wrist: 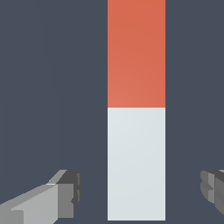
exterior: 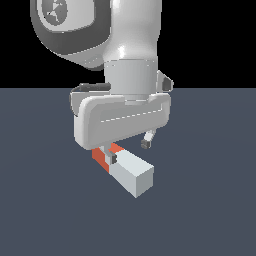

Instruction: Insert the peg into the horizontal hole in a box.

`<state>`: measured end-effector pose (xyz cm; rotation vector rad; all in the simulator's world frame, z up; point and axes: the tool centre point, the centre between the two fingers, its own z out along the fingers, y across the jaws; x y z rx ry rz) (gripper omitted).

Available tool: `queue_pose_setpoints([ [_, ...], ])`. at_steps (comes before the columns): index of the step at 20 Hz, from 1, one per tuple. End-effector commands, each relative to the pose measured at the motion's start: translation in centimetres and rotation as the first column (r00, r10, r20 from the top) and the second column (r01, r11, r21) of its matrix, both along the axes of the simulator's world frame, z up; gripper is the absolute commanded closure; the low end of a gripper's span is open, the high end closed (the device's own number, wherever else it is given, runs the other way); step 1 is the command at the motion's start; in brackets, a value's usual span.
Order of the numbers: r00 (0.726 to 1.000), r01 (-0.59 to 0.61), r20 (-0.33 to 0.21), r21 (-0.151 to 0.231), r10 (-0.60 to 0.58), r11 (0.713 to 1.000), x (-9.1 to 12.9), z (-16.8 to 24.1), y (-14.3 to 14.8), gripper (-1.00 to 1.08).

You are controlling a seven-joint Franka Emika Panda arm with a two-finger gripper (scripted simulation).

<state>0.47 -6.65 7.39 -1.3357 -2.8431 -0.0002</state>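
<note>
One peg (exterior: pixel 127 172) lies flat on the dark blue-grey floor (exterior: pixel 210 210) in the exterior view, directly under the arm's white hand. Its red-orange end points away toward the far side, partly hidden beneath the hand, and its pale grey end points toward the near side, slightly to the exterior view's right. One gripper (exterior: pixel 130 151) hangs low over the peg, roughly where red meets grey, with one dark fingertip on each side. No box and no hole appear anywhere in this view; only one peg, one gripper and one arm can be counted.

One peg (wrist: pixel 136 109) again fills the middle of the wrist view, red-orange half and pale half meeting at a clean line. Two fingertips (wrist: pixel 65 192) show, one on each side of the pale part, and each stands well clear of the peg with bare floor (wrist: pixel 43 87) between. The pincer is spread wide and holds nothing.

As a judgement, the task is at its very start: the peg is not yet grasped, and lifting, carrying to the box and pushing into the hole are all left to do.
</note>
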Motion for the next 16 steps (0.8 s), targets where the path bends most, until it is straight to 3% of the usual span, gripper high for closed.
queue_pose_setpoints([
  [1, 1.000, -0.002, 0.000, 0.000, 0.002, 1.000, 0.0, 0.0, 0.0, -0.92],
  [7, 1.000, -0.001, 0.000, 0.000, 0.001, 1.000, 0.0, -0.6, 0.0, -0.92],
  [16, 1.000, -0.001, 0.000, 0.000, 0.001, 1.000, -0.1, -4.6, 0.0, -0.92],
])
